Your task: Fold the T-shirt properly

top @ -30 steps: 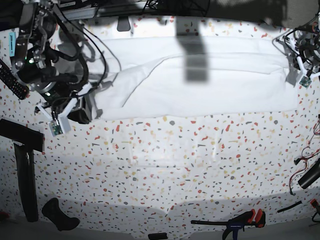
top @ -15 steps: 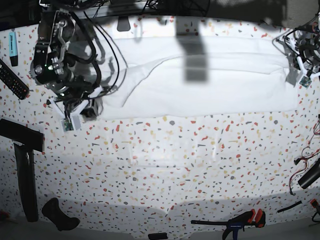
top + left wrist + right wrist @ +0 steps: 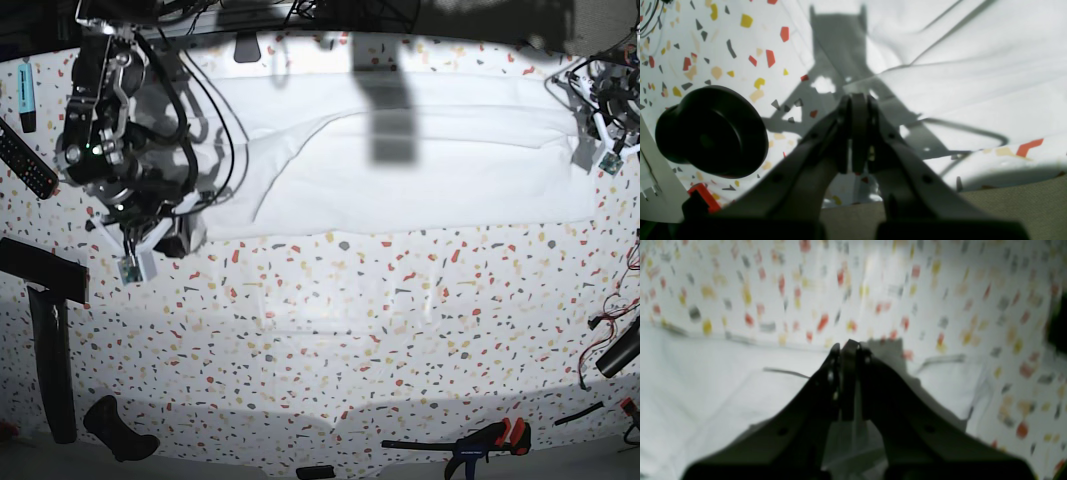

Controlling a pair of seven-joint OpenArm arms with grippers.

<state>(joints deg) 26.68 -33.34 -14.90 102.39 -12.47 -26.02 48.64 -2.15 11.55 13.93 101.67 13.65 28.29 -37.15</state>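
**Shirt half-folded, both my grippers closed on nothing**

Cloth first: the large plain white soft T-shirt (image 3: 400, 165) lies flat as a long band across the far side of the table, toward 12 o'clock in the base view. One layer is already laid over another, with a diagonal fold edge running from the 9 o'clock end up toward the middle. I judge the lengthwise fold done; the band is still far too long, so the crosswise folds into a compact rectangle remain.

The fabric is matte and thin, with shallow creases and soft ridges near its 3 o'clock end. It should drape and slide easily, so a pinch must catch every layer.

My left gripper (image 3: 853, 100) hangs above the shirt's edge at that 3 o'clock end, its dark fingers pressed together with nothing between them. My right gripper (image 3: 846, 346) is over the 9 o'clock end, fingers likewise together; that view is blurred, but I see no cloth pinched at the tips.

Beneath lies the white tabletop speckled with red, yellow and grey flecks (image 3: 350, 320), hard and smooth. A round black knob-like part (image 3: 711, 131) sits at 8 o'clock in the left wrist view; what it is I cannot tell.
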